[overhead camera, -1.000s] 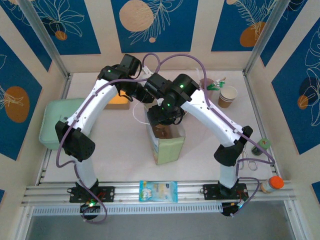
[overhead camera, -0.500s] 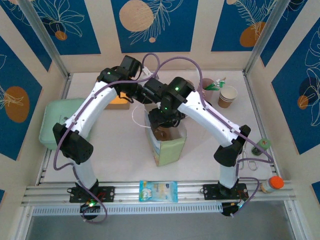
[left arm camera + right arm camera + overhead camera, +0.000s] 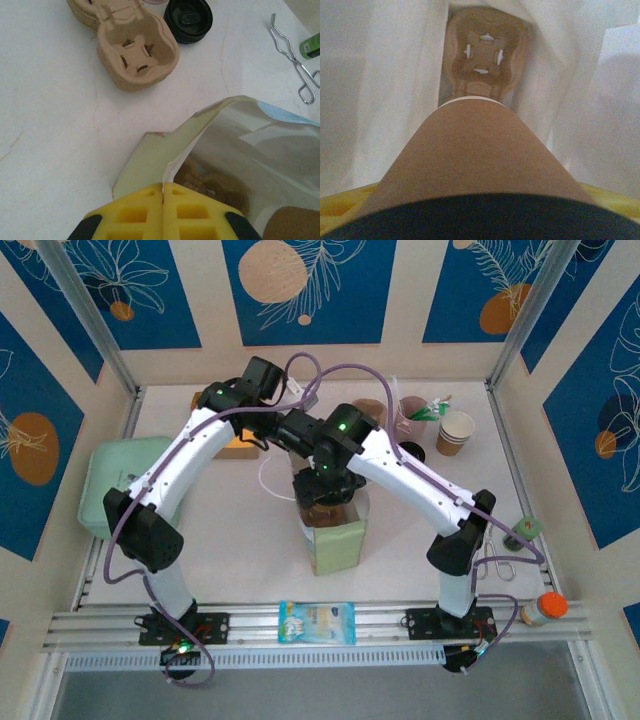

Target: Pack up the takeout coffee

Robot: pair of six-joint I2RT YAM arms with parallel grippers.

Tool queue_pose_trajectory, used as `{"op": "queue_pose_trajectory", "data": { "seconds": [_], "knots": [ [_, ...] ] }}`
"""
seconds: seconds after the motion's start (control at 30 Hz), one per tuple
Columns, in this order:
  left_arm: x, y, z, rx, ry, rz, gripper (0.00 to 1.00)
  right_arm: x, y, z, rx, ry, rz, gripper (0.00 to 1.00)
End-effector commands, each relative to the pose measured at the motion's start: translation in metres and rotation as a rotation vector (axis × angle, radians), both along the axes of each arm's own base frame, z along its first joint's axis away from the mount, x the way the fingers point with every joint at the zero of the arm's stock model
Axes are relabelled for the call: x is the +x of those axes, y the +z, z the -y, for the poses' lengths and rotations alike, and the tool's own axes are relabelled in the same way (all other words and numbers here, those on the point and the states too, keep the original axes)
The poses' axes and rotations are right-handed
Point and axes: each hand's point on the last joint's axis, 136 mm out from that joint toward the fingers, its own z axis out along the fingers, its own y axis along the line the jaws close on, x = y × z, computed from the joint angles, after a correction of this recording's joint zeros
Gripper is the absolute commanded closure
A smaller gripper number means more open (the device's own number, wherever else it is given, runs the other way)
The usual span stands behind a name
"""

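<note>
Arms are seen from above, bent toward one another over a pale green paper bag that stands upright at the middle of the white surface. The left arm is reached to the bag's far rim, and the right arm is angled down into its mouth. A mint-green container is set at the left edge. A lidless paper cup and a pink cup of utensils are placed at the far right.

From the left wrist, the left tool is shown fully closed, with the bag's rim pinched between its yellow pads. A stack of cup carriers and a black lid are pictured on the surface beyond, with metal tongs to the right. A single carrier is seen lying in the bag's bottom.

From the right wrist, the takeout coffee is shown gripped across its body by the right tool, with yellow fingers visible on either side. The cup is held inside the bag, between its white walls and above the single carrier. Whether the two are touching cannot be told.
</note>
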Motion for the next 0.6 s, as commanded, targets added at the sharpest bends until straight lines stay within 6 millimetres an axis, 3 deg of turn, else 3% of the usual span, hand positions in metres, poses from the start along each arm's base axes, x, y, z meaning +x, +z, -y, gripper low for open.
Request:
{"op": "queue_pose_trajectory", "data": {
  "seconds": [0.0, 0.13, 0.4, 0.57],
  "knots": [
    [-0.004, 0.013, -0.002, -0.001, 0.009, 0.048, 0.97, -0.017, -0.009, 0.038, -0.156, -0.058, -0.093, 0.45],
    [-0.003, 0.017, -0.004, 0.000, 0.024, 0.061, 0.99, -0.016, -0.011, 0.046, -0.169, -0.087, -0.094, 0.45],
    [-0.001, 0.018, -0.003, -0.015, 0.040, 0.061, 1.00, -0.027, -0.019, 0.026, -0.128, -0.037, -0.135, 0.45],
    [0.000, 0.013, -0.005, -0.003, 0.049, 0.059, 1.00, -0.029, -0.031, 0.026, -0.136, -0.041, -0.160, 0.45]
  ]
}}
